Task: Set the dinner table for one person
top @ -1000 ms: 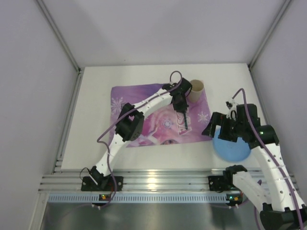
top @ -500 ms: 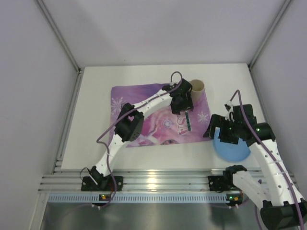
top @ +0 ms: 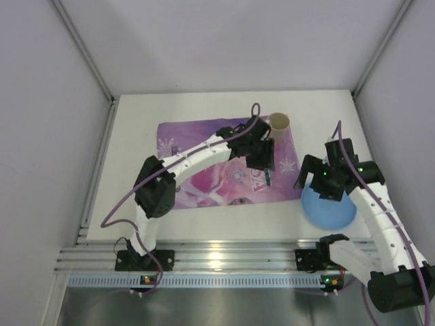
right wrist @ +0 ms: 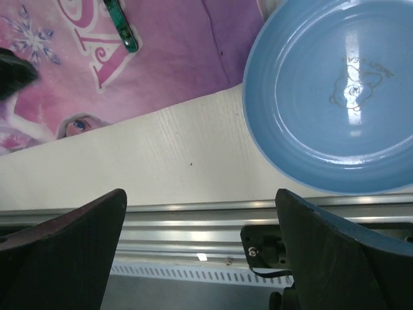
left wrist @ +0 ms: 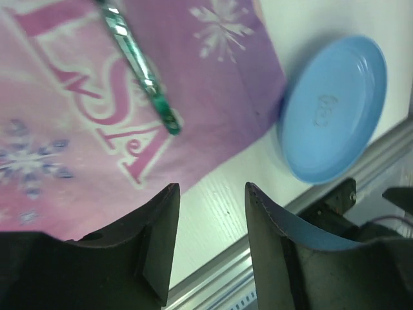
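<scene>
Since the green utensil (left wrist: 139, 71) lies flat on the purple placemat (top: 183, 132), slanting across its printed letters with nothing touching it, the left gripper (left wrist: 210, 194) has no hold to keep: it hangs above the mat's near right part with its jaws partway apart and nothing between them. The right gripper (right wrist: 200, 200) is spread wide and empty, poised over the left rim of the blue plate (right wrist: 335, 90), probably lining up to take that rim and bring the plate onto the mat. The plate rests on the white dinner table (top: 132, 170), which carries the whole setting, just beside the mat's right edge; whether they touch cannot be told. It also sits close to the metal rail (right wrist: 193, 216) along the table's near edge, so there is little room for a finger on that side, and the side toward the mat looks easier. A tan cup (top: 279, 122) stands upright at the mat's far right corner. The left arm stretches across the mat's middle and would likely need to clear out before a plate goes there.
</scene>
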You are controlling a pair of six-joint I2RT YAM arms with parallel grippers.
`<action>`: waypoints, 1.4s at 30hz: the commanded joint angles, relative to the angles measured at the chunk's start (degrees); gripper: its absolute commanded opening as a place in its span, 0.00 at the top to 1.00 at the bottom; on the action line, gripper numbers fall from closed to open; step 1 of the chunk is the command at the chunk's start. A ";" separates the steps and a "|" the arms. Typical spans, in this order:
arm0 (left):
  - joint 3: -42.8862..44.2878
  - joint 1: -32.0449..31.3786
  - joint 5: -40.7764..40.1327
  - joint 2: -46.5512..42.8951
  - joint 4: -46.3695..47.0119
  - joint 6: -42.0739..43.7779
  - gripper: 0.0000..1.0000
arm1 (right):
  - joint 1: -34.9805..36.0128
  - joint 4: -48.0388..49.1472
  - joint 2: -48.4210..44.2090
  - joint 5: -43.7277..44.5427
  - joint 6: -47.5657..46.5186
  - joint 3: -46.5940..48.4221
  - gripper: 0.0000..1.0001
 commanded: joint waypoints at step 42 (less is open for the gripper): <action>20.99 -17.91 7.85 29.18 9.67 -11.08 0.63 | 0.00 -15.20 -20.95 16.29 1.38 21.04 0.00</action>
